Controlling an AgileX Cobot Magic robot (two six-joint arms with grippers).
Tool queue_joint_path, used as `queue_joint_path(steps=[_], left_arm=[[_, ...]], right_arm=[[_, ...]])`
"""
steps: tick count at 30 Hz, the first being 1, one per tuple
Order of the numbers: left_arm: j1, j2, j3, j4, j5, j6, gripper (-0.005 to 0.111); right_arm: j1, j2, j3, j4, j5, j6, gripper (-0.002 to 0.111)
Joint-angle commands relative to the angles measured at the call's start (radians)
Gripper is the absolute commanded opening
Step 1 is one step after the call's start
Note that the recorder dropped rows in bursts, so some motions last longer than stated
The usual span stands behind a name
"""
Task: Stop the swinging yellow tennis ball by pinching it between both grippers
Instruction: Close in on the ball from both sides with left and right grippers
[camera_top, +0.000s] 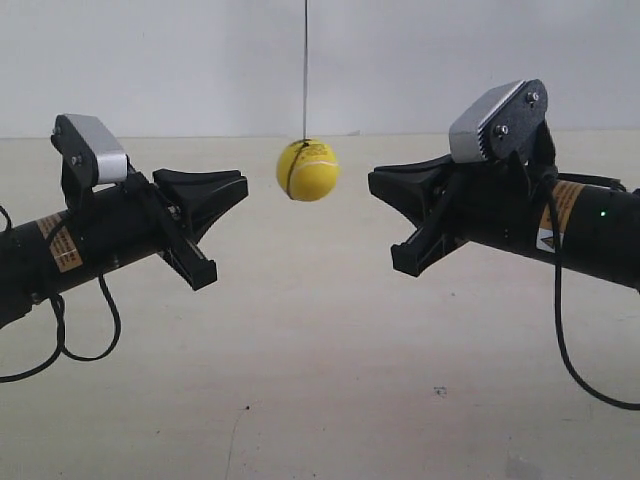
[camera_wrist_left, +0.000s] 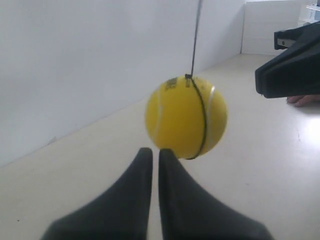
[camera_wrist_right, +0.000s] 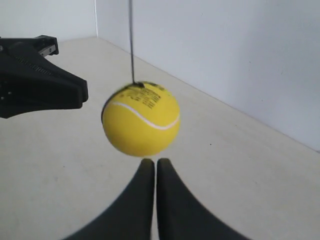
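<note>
The yellow tennis ball (camera_top: 307, 170) hangs on a thin black string (camera_top: 305, 70) between the two arm ends, touching neither. My left gripper (camera_top: 240, 187), at the exterior view's left, is shut and points at the ball across a small gap. At the exterior view's right, my right gripper (camera_top: 375, 183) is also shut, with a similar gap to the ball. The left wrist view shows the ball (camera_wrist_left: 186, 117) just past the shut left gripper (camera_wrist_left: 155, 152), with the right gripper (camera_wrist_left: 280, 75) beyond. In the right wrist view the ball (camera_wrist_right: 141, 119) is slightly blurred above the shut right gripper (camera_wrist_right: 151, 162), with the left gripper (camera_wrist_right: 75, 92) beyond.
A pale table top (camera_top: 320, 380) lies below both arms, and a white wall (camera_top: 180, 60) stands behind. Black cables (camera_top: 85, 340) hang under the arm at the exterior view's left, and another cable (camera_top: 575, 350) hangs under the other arm.
</note>
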Motion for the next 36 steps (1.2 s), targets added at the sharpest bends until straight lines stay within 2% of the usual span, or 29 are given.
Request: queue_joint_path(steps=[1, 8, 14, 36], left_arm=[[-0.004, 0.001, -0.006, 0.004, -0.011, 0.004, 0.005], [-0.004, 0.001, -0.006, 0.026, -0.011, 0.004, 0.005], [-0.004, 0.001, -0.006, 0.067, -0.011, 0.002, 0.005], [-0.004, 0.001, -0.012, 0.091, -0.011, -0.013, 0.005]], right_arm=[[0.003, 0.0, -0.004, 0.001, -0.005, -0.004, 0.0], [0.041, 0.0, -0.011, -0.002, -0.005, -0.008, 0.0], [0.088, 0.0, -0.035, -0.003, 0.074, -0.016, 0.0], [0.087, 0.0, -0.035, -0.001, 0.074, -0.018, 0.0]])
